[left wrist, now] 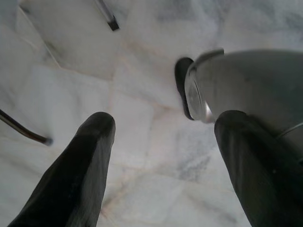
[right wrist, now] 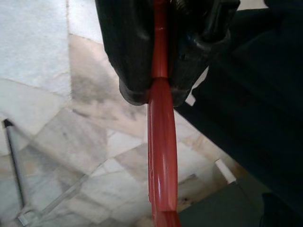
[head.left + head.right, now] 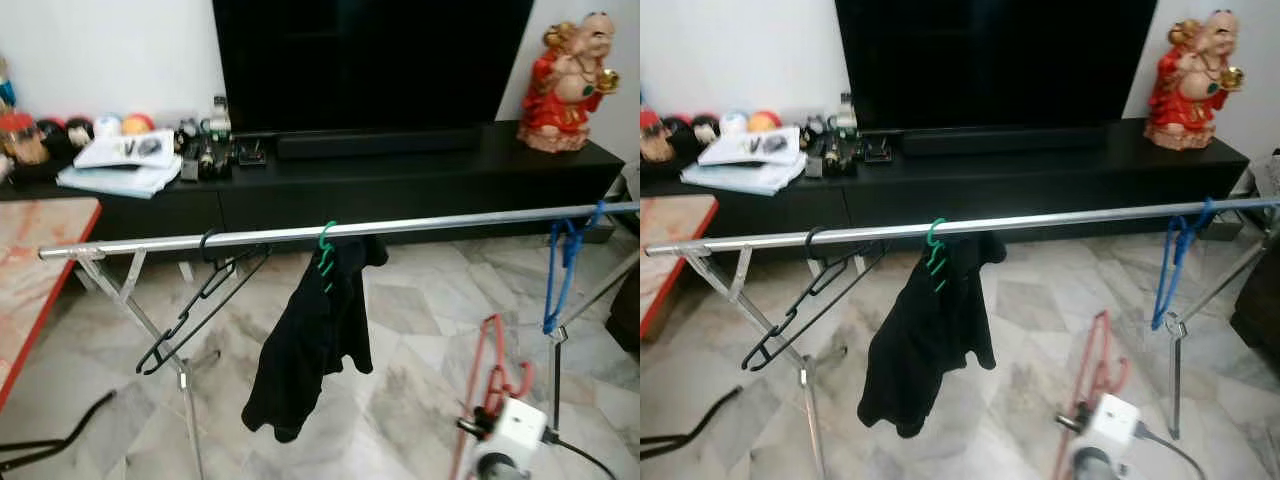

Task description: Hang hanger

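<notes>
A silver rail of a drying rack crosses the room at mid height. A black hanger hangs on it toward the left. Near the middle, a green hanger carries a black garment. A blue hanger hangs near the right end. Low at the right, below the rail, my right gripper is shut on a red hanger, clamping its bar between the black fingers. My left gripper hangs open over the marble floor with nothing between its fingers.
Behind the rack stand a black TV console and a TV. A red figurine sits at its right end, clutter and papers at its left. A red-topped table is at left. Rack legs and a cable cross the floor.
</notes>
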Available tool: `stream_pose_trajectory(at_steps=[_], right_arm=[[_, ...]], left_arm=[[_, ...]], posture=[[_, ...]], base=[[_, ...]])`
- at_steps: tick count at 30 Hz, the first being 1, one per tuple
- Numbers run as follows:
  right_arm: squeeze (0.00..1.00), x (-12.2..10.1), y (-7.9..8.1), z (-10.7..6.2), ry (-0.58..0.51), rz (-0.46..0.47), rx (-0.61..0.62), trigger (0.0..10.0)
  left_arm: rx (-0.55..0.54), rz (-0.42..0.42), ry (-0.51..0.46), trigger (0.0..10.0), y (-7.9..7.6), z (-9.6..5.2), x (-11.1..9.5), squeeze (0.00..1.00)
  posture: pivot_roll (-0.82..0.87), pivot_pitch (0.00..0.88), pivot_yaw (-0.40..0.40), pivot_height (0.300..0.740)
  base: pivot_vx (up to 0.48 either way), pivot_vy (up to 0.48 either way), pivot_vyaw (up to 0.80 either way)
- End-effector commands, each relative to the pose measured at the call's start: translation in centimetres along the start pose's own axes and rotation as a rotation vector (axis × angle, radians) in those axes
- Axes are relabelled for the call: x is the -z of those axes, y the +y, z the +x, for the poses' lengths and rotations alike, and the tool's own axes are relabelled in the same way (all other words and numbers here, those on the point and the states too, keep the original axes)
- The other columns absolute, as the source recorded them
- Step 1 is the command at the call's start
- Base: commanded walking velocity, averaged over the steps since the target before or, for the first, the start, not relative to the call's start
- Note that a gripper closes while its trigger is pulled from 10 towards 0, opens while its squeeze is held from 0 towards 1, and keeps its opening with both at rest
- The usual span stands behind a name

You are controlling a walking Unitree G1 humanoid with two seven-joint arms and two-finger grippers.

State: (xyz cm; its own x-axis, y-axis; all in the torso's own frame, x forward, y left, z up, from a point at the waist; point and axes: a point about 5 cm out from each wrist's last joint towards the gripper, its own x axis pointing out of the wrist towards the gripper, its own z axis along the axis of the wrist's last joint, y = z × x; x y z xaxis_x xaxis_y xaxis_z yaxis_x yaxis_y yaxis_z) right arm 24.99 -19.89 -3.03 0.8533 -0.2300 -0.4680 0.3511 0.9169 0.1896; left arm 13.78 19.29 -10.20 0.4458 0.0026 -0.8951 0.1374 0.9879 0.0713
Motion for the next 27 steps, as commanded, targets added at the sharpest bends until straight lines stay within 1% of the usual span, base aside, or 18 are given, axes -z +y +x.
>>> stream_pose_trajectory(at_steps=[1,3,5,9,13,19,24,25,27], right_arm=[[0.0,-0.2,-1.1,0.0,0.002,-0.018,0.023,10.0],[0.0,-0.3,-1.0,0.1,0.002,-0.021,0.019,10.0],[0.0,-0.6,-0.9,0.2,-0.005,-0.027,0.014,10.0],[0.0,-1.1,-0.6,0.4,-0.023,-0.04,0.008,10.0],[0.0,-2.1,-0.4,0.8,-0.052,-0.056,-0.003,10.0],[0.0,-3.8,0.3,1.5,-0.082,-0.074,-0.018,10.0],[0.0,-6.3,0.7,2.5,-0.117,-0.123,-0.015,10.0],[0.0,-6.3,0.7,2.5,-0.117,-0.123,-0.015,10.0],[0.0,-7.9,1.0,3.0,-0.14,-0.144,-0.012,10.0]], left_arm=[[0.023,0.004,0.024,10.0,-1.2,0.0,0.6,0.0],[0.024,0.004,0.023,10.0,-1.3,0.1,0.5,0.0],[0.017,0.003,0.025,10.0,-0.7,0.0,0.7,0.0],[0.014,0.004,0.027,10.0,-0.4,-0.1,0.7,0.0],[0.014,0.007,0.027,10.0,-0.3,-0.1,0.7,0.0],[0.02,0.006,0.024,10.0,-0.3,-0.1,0.8,0.0],[0.021,0.009,0.027,10.0,-0.3,-0.1,0.8,0.0],[0.021,0.009,0.027,10.0,-0.3,-0.1,0.8,0.0],[0.022,0.01,0.027,10.0,-0.3,-0.1,0.8,0.0]], posture=[[0.07,0.055,0.007,0.74],[0.07,0.055,0.007,0.74],[0.07,0.055,0.007,0.74],[0.07,0.054,0.008,0.74],[0.07,0.053,0.009,0.74],[0.08,0.052,0.01,0.74],[0.08,0.051,0.01,0.74],[0.08,0.051,0.01,0.74],[0.08,0.049,0.014,0.74]], base=[[0.315,0.0,0.0],[0.319,0.0,0.0],[0.317,0.0,0.0],[0.317,0.0,0.0],[0.289,0.0,0.0],[0.0,0.0,0.0],[0.0,0.0,0.0],[0.0,0.0,0.0],[0.0,0.0,0.0]])
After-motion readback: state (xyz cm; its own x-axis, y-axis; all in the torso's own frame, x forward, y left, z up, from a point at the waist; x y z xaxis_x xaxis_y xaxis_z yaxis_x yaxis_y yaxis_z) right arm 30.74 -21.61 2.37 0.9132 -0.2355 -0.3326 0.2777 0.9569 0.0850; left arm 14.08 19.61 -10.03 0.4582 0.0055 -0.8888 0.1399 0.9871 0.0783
